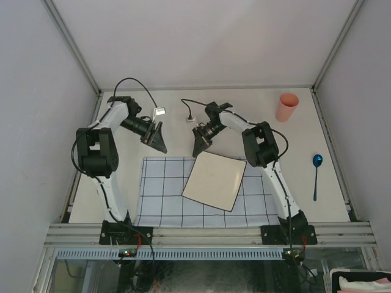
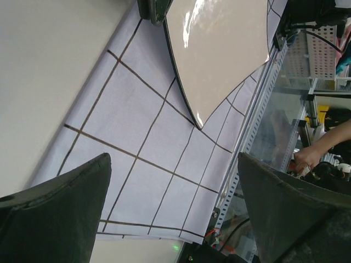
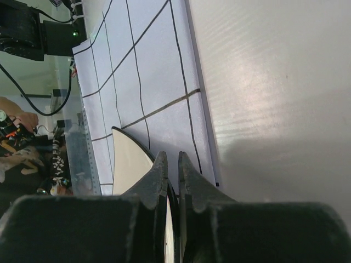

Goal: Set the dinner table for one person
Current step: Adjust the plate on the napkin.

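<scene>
The right pincer (image 1: 198, 149) clenches the 11 o'clock corner of the glossy square cream plate (image 1: 214, 181), which lies on the gridded cloth (image 1: 162, 195). The left pincer (image 1: 160, 143) gapes released above the matte table (image 1: 256, 116).

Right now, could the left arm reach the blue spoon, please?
Probably not: the blue spoon lies near the table's right edge, beyond the right gripper, shut on the plate. The open left gripper hovers over the left half.

Square plate (image 1: 214, 180) overlaps gridded cloth (image 1: 162, 195); pink cup (image 1: 287, 107), blue spoon (image 1: 316, 176) aside.
</scene>
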